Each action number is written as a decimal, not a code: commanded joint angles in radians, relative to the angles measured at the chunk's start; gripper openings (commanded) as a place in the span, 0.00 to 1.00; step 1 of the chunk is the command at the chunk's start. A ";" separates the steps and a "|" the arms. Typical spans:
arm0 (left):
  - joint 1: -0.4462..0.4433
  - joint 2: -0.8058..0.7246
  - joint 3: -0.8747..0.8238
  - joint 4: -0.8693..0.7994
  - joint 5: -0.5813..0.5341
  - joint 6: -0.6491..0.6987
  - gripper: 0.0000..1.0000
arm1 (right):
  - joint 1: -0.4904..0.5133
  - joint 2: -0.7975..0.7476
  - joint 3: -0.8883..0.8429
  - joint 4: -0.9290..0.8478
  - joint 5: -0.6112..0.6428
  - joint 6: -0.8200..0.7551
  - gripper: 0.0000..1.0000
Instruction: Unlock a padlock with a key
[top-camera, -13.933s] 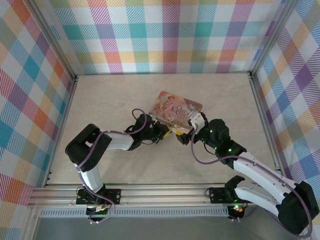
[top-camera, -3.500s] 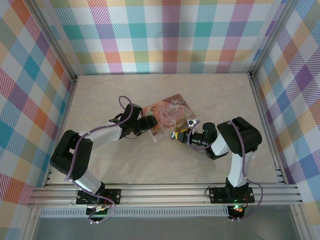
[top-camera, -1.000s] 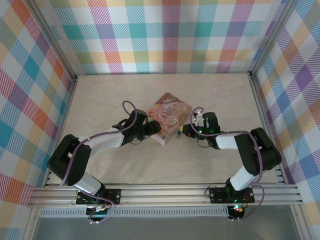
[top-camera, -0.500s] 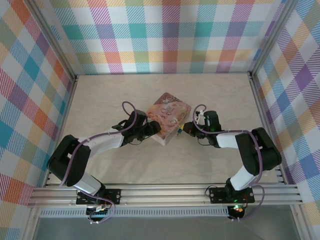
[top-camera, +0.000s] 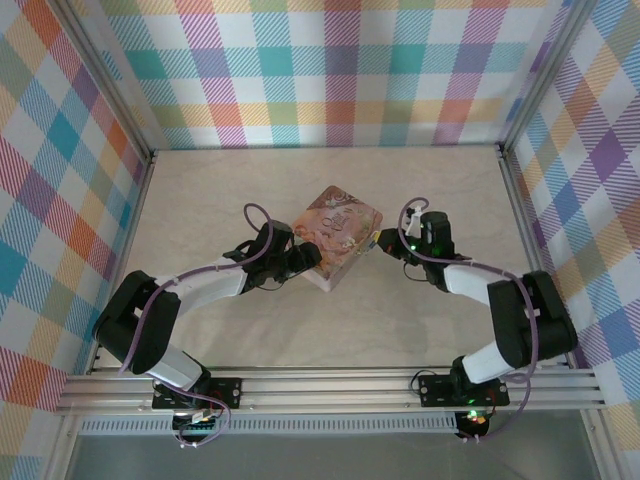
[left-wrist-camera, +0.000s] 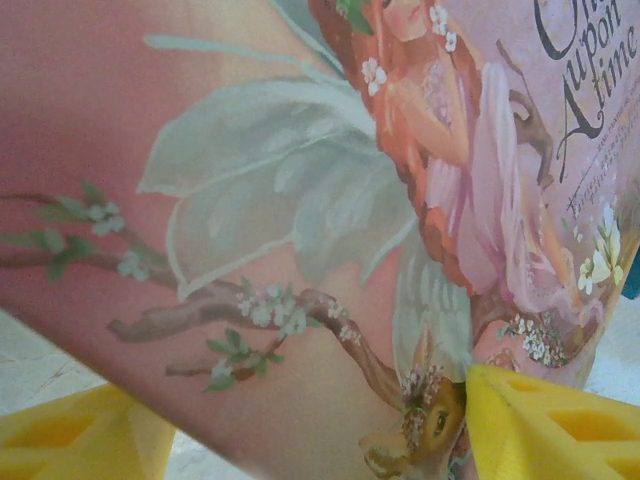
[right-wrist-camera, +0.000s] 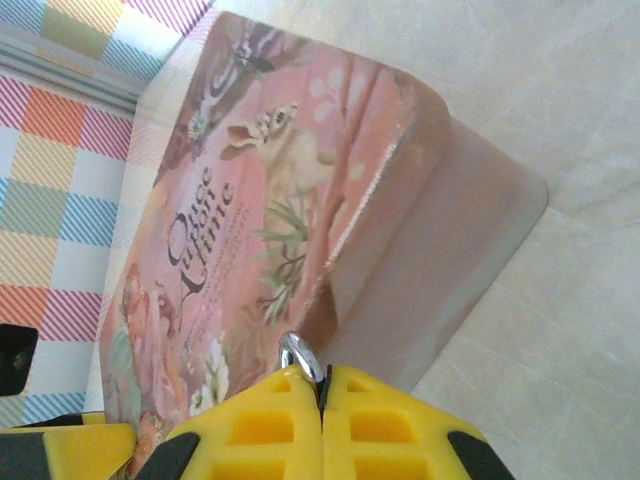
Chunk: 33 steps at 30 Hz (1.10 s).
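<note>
The pink illustrated tin (top-camera: 340, 228) stands tilted at mid-table, one edge raised. My left gripper (top-camera: 312, 258) is at its left end. In the left wrist view the tin (left-wrist-camera: 300, 200) spans the space between the yellow fingers (left-wrist-camera: 550, 425), with the gripper (left-wrist-camera: 300, 440) open. My right gripper (top-camera: 377, 241) is at the tin's right corner. In the right wrist view it (right-wrist-camera: 322, 385) is shut, and a small silver metal piece (right-wrist-camera: 300, 355), which I take for the key, sticks out at the tips against the tin (right-wrist-camera: 260, 230). The padlock is hidden.
The beige table (top-camera: 420, 320) is boxed in by plaid walls with metal rails (top-camera: 520, 200) along the sides. Both forearms lie low over the table, angled in toward the tin from left and right.
My right gripper has slid up and to the right along the tin's right side to its right corner. The left gripper has moved and opened, and the tin has gone from lying flat to standing tilted.
</note>
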 joint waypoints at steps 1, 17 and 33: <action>0.026 0.033 -0.045 -0.210 0.001 0.040 0.73 | -0.003 -0.081 -0.027 -0.105 0.043 -0.075 0.00; 0.122 -0.122 0.026 -0.241 0.030 0.131 0.89 | 0.114 -0.317 -0.129 -0.392 -0.082 -0.140 0.00; 0.123 -0.227 0.089 -0.375 -0.071 0.179 0.95 | 0.222 -0.200 -0.230 -0.385 -0.093 -0.119 0.01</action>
